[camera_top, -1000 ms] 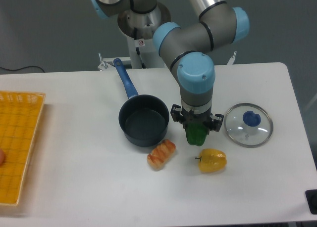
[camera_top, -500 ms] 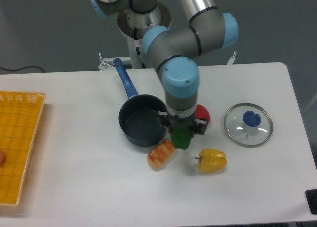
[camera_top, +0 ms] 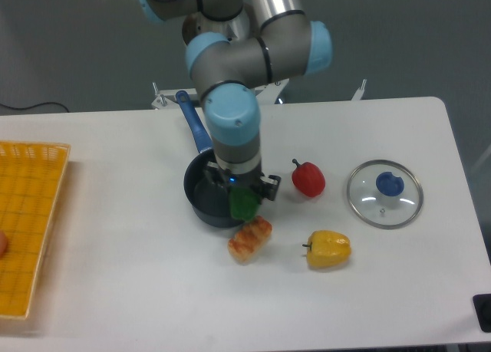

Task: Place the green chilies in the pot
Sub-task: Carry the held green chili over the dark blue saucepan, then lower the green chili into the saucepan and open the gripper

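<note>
The green chilies [camera_top: 244, 205] hang as one glossy green pepper in my gripper [camera_top: 243, 192], which is shut on it. The pepper is over the near right rim of the pot [camera_top: 201, 200], a dark round saucepan with a long blue handle [camera_top: 194, 123] pointing to the back. My arm covers much of the pot's inside, and the gripper's fingers show on either side of the pepper.
A red pepper [camera_top: 308, 179] lies right of the pot and a yellow pepper [camera_top: 329, 248] lies in front of it. A grilled orange food piece [camera_top: 250, 239] sits just below the gripper. A glass lid [camera_top: 384, 192] rests at the right, a yellow basket [camera_top: 28, 225] at the left edge.
My gripper carried the green pepper leftward from beside the glass lid to over the pot's right rim. The red pepper, hidden before, now shows.
</note>
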